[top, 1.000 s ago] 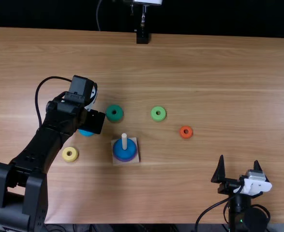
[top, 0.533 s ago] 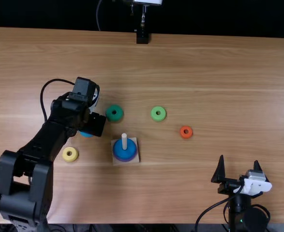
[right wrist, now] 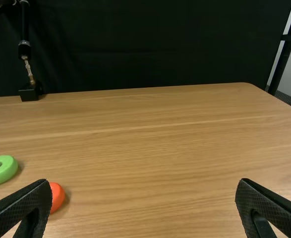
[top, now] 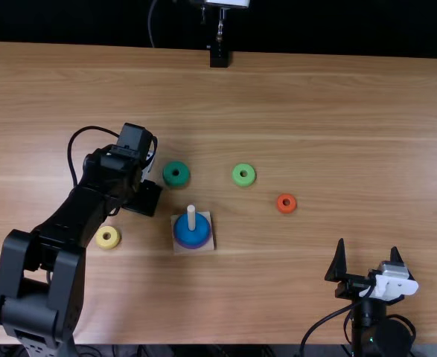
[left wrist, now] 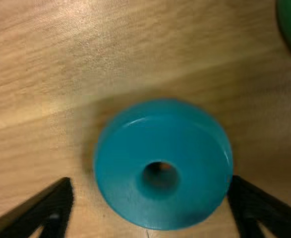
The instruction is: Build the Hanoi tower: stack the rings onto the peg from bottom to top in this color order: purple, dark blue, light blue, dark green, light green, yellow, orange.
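Left pincer [top: 143, 198] shifted near green ring [top: 167, 175].

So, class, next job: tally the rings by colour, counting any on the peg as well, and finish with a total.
Purple ring: 1
Dark blue ring: 1
Light blue ring: 1
Dark green ring: 1
Light green ring: 1
Yellow ring: 1
Orange ring: 1
Total: 7

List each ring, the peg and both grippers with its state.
Purple ring: on peg, bottom
Dark blue ring: on peg, above purple
Light blue ring: off peg, between left gripper's fingers
Dark green ring: flat on table
Light green ring: flat on table
Yellow ring: flat on table
Orange ring: flat on table
Peg: upright
Left gripper: open
Right gripper: open
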### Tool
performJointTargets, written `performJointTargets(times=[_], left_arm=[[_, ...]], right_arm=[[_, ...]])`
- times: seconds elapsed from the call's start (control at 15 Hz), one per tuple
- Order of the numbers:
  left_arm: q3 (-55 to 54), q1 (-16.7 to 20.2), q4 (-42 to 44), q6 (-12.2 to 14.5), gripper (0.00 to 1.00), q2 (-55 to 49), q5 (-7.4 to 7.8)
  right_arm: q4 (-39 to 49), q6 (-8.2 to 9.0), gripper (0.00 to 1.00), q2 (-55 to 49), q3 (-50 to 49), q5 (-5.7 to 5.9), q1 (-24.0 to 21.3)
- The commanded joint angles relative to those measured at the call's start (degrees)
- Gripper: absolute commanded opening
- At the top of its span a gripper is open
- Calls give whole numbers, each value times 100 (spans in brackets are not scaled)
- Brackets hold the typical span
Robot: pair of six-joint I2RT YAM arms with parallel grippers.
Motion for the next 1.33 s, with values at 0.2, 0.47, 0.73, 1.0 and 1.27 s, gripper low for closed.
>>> performJointTargets(times=[0.2, 0.47, 0.73, 1.0, 1.27], left_arm=[[94, -95, 4, -68, 0, 49, -21], [94, -147, -17, -89, 0, 32, -42], [112, -130, -101, -99, 100, 49, 21], [191, -130, -439, -310, 100, 67, 32], [472, -130, -397, -300, 100, 304, 32]], right_arm=[[-166, 13, 100, -69, -68, 3, -57], [-166, 23, 100, -69, -68, 3, -57], [-166, 13, 100, -69, -60, -8, -57], [-166, 13, 100, -69, -68, 3, -57], [-166, 13, 100, -69, -68, -8, -57]])
